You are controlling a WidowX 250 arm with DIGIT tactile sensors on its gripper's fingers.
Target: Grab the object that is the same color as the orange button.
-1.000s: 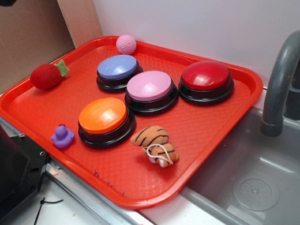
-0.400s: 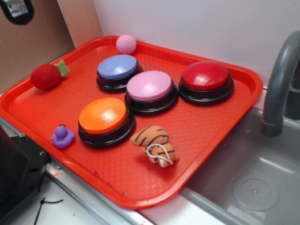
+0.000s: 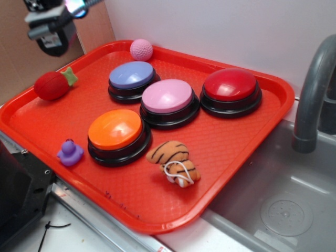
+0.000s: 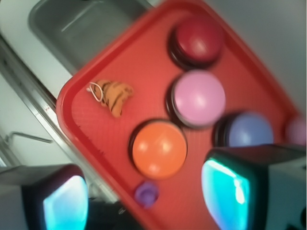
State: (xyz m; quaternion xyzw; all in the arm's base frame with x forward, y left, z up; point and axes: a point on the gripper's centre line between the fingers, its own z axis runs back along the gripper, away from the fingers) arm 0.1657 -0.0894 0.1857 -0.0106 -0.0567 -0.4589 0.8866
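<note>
A small orange plush tiger [image 3: 174, 160] [image 4: 114, 95] with black stripes and a white string loop lies on the red tray [image 3: 231, 147] near its front edge. Just left of it stands the orange button [image 3: 116, 131] [image 4: 159, 148], a glossy dome on a black base. My gripper [image 3: 50, 23] [image 4: 144, 201] hangs high over the tray's far left corner, well away from the tiger. It is open: the wrist view shows its two fingers [image 4: 64, 201] wide apart with nothing between them.
The tray also holds a blue button [image 3: 132, 76], a pink button [image 3: 168, 97], a red button [image 3: 231, 86], a pink ball [image 3: 141, 49], a red plush strawberry [image 3: 52, 84] and a purple duck [image 3: 70, 153]. A grey sink [image 3: 283, 205] and faucet [image 3: 312, 89] sit to the right.
My gripper has come down into the exterior view at the top left, moving toward the tray. Nothing on the tray has moved.
</note>
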